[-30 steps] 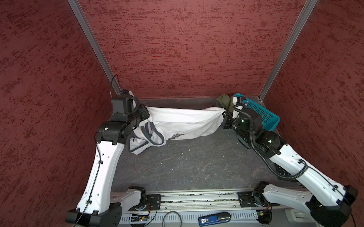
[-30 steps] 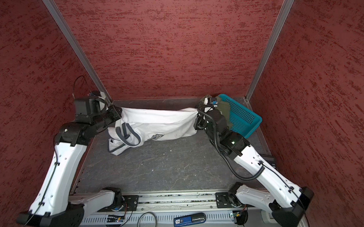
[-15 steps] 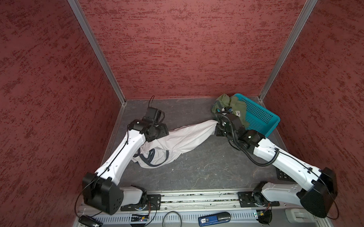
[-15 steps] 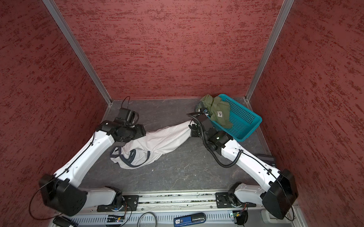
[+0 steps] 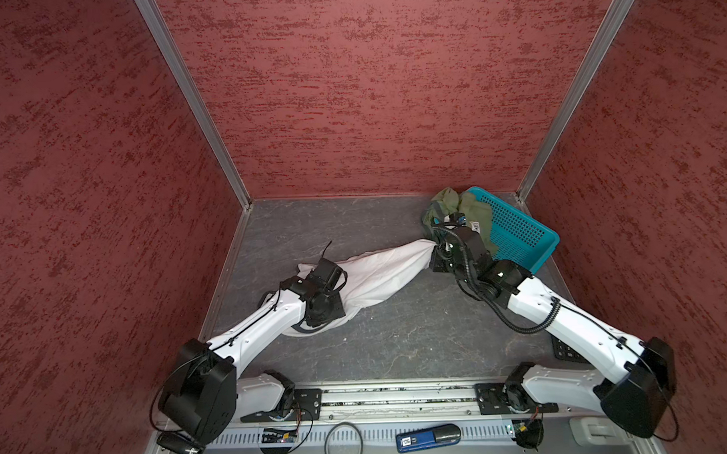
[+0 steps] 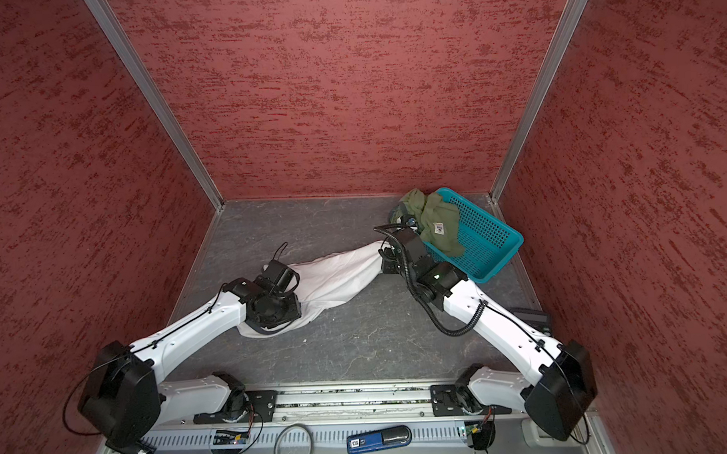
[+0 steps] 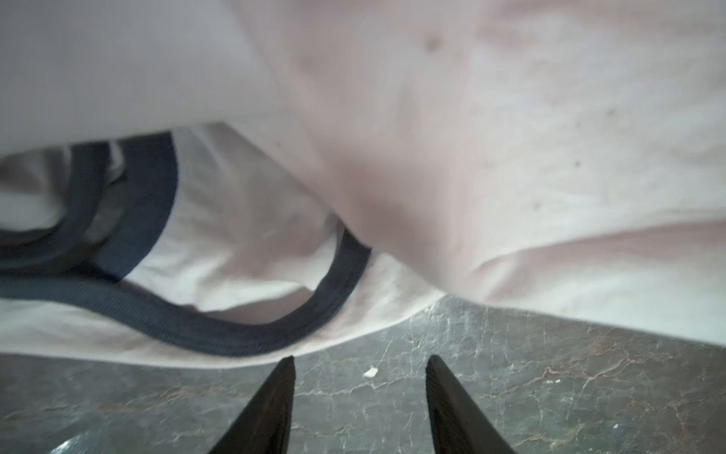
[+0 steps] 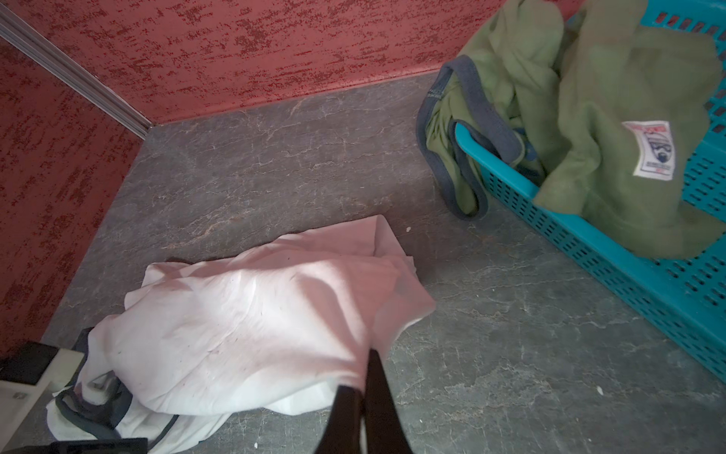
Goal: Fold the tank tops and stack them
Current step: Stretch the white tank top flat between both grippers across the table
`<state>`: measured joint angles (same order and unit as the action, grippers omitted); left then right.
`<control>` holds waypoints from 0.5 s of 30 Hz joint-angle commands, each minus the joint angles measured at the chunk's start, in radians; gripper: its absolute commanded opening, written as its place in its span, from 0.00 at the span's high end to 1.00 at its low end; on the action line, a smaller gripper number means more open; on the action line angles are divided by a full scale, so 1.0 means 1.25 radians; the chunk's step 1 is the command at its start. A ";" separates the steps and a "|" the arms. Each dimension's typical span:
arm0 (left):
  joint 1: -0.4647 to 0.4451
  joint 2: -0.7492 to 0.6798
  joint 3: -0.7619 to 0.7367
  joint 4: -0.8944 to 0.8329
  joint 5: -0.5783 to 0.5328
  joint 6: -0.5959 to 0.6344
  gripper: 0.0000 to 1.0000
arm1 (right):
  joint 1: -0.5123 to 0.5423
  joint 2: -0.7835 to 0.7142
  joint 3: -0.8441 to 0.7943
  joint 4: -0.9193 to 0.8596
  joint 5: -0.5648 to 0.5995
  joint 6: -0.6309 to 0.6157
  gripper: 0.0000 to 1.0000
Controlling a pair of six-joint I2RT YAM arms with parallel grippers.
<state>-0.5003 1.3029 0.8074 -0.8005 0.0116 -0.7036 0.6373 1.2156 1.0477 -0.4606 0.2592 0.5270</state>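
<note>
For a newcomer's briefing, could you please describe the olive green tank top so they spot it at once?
A teal mesh basket sits in the far right corner of the grey table. The olive green tank top lies crumpled over its rim, partly hanging outside. Unlike the white tank top mid-table, it is green with a white label.

White tank top [image 7: 510, 157] (dark trim) rumpled on grey table [image 7: 569, 393]; left end effector [image 7: 360, 358] with 2 fingers [image 7: 271, 408] apart.

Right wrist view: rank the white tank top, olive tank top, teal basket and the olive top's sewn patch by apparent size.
1. white tank top and olive tank top: about alike; the white one is nearer the camera, so unranked.
2. teal basket, what shows of it.
3. sewn patch.
</note>
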 commanded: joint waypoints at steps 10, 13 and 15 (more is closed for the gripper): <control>0.116 0.171 0.109 0.242 0.054 0.102 0.55 | -0.006 -0.037 -0.019 0.027 0.001 0.014 1.00; 0.120 0.191 0.128 0.254 0.051 0.107 0.52 | -0.006 -0.037 -0.029 0.033 0.003 0.016 1.00; 0.125 0.213 0.136 0.255 0.053 0.108 0.52 | -0.007 -0.035 -0.030 0.035 0.003 0.014 1.00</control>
<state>-0.3531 1.5387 0.9615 -0.5209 0.0647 -0.5957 0.6369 1.1923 1.0145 -0.4458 0.2543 0.5331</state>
